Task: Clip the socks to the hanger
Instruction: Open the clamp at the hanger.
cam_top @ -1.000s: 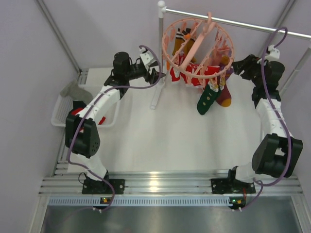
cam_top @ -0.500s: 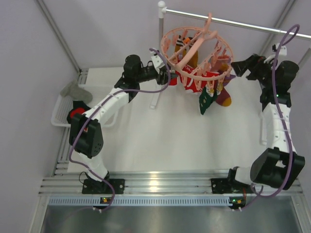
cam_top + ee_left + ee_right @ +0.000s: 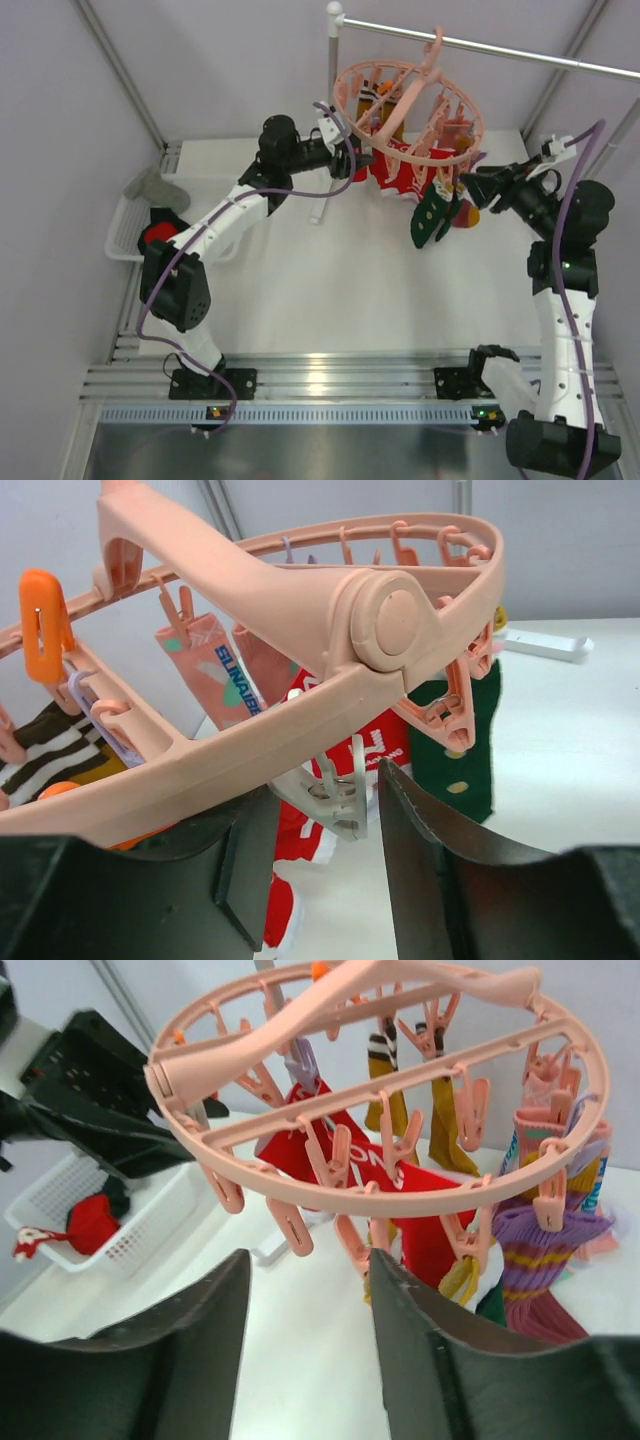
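The salmon-pink drying hanger (image 3: 400, 100) is hung by its hook from the grey rail (image 3: 520, 55), above the far part of the white desk (image 3: 330, 290). Several socks are clipped beneath its ring. A red sock with white marks (image 3: 400, 172) and a dark green sock (image 3: 428, 218) are seen from above, with a maroon sock (image 3: 464, 212) just beside the green one. A mustard sock (image 3: 385, 1080) and a purple striped sock (image 3: 530, 1260) are seen from the right wrist.

The left end effector (image 3: 322, 790) is placed at the ring's left edge, under the rim. Its jaws are held partly apart with a pale clip (image 3: 340, 792) between the fingertips. Whether that clip is pinched cannot be told.

The right end effector (image 3: 308, 1255) is held just off the ring's right side, near the dark green sock. Its jaws are spread moderately wide and nothing is gripped between them.

At the left of the desk a white mesh basket (image 3: 120, 245) is seen. Another red sock (image 3: 155, 237) is lying in it, and a grey sock (image 3: 150, 185) is draped over its far rim.
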You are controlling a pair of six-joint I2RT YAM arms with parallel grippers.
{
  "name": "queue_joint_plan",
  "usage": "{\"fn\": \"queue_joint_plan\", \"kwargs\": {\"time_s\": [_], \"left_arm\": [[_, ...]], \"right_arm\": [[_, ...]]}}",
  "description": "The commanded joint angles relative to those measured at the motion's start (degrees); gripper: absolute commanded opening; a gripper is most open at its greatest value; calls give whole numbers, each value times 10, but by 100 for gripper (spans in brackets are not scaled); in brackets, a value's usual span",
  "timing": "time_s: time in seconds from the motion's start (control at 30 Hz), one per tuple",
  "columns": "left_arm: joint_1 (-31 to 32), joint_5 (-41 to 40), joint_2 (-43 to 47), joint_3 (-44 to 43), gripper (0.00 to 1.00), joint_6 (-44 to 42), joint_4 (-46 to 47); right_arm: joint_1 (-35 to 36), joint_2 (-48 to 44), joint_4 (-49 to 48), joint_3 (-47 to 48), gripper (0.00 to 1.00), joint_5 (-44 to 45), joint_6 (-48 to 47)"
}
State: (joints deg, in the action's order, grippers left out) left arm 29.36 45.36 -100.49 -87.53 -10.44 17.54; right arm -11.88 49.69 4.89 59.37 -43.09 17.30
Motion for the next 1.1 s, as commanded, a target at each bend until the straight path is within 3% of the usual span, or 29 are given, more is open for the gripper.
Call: {"fn": "queue_joint_plan", "kwargs": {"time_s": [0.0,0.17,0.6,0.8,1.07], "left_arm": [[10,0,33,-1,49,0,20],[18,-2,32,-4,49,0,14],[39,-10,29,-3,49,15,12],[43,-12,29,4,49,16,12],[46,-12,24,3,50,23,19]], "right_arm": [[61,-13,22,-24,46,97,-64],[98,15,46,-14,43,120,-75],[218,3,-143,-116,50,314,-36],[231,1,-165,-121,42,407,-35],[231,17,-181,-121,43,400,-10]]}}
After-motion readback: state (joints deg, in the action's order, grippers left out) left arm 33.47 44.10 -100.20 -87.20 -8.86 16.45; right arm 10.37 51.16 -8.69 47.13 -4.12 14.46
